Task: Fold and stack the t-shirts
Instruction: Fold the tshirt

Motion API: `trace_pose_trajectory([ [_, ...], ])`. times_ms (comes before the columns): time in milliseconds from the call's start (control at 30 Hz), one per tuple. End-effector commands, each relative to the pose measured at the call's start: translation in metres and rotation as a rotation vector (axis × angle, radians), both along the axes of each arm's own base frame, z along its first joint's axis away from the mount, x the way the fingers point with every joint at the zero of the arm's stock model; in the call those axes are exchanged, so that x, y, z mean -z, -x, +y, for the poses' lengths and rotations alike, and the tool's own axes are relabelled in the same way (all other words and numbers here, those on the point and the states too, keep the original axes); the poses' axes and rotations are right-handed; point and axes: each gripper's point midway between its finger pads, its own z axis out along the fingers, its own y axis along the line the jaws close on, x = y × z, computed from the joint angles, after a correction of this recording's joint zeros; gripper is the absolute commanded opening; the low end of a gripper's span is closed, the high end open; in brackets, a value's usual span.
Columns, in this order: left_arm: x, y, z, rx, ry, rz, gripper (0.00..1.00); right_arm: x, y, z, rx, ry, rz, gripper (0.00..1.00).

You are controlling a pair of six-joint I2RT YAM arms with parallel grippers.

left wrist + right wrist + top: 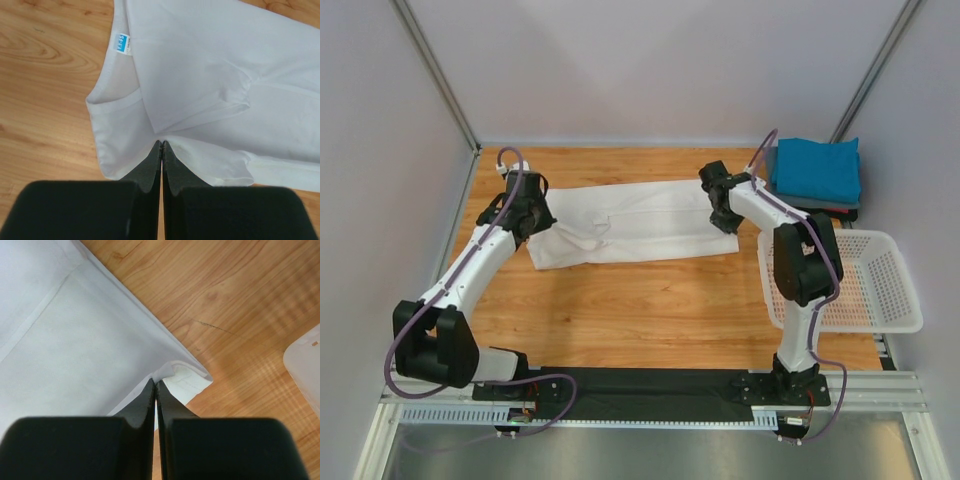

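Observation:
A white t-shirt [630, 222] lies stretched sideways across the far half of the wooden table, partly folded lengthwise. My left gripper [534, 212] is shut on the white t-shirt's left end, pinching cloth near the collar [116, 95] with its blue label [120, 44]; the tips [162, 143] meet on the fabric. At the other end my right gripper [725, 215] is shut on the shirt's hem corner [187, 377], its tips [155, 383] pinching a small raised fold. A folded teal t-shirt [817, 168] lies on a dark grey one [840, 209] at the far right corner.
A white mesh basket [895, 285] sits at the table's right edge, beside the right arm; its rim [304, 360] shows in the right wrist view. Grey walls stand close on the left and right. Bare wood [650, 310] lies between the shirt and the arm bases.

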Motion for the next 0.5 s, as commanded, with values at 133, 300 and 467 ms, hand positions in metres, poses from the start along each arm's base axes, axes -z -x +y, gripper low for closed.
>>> trace_pose_trajectory([
  [133, -0.020, -0.038, 0.000, 0.033, -0.070, -0.075, 0.00, -0.010, -0.026, -0.001, -0.004, -0.004, -0.055, 0.00],
  [300, -0.028, -0.052, -0.001, 0.041, -0.080, -0.101, 0.00, -0.010, -0.034, -0.004, -0.001, -0.007, -0.061, 0.00],
  [467, -0.032, -0.062, -0.007, 0.065, -0.074, -0.118, 0.00, -0.005, -0.037, -0.005, -0.001, -0.010, -0.052, 0.00],
])
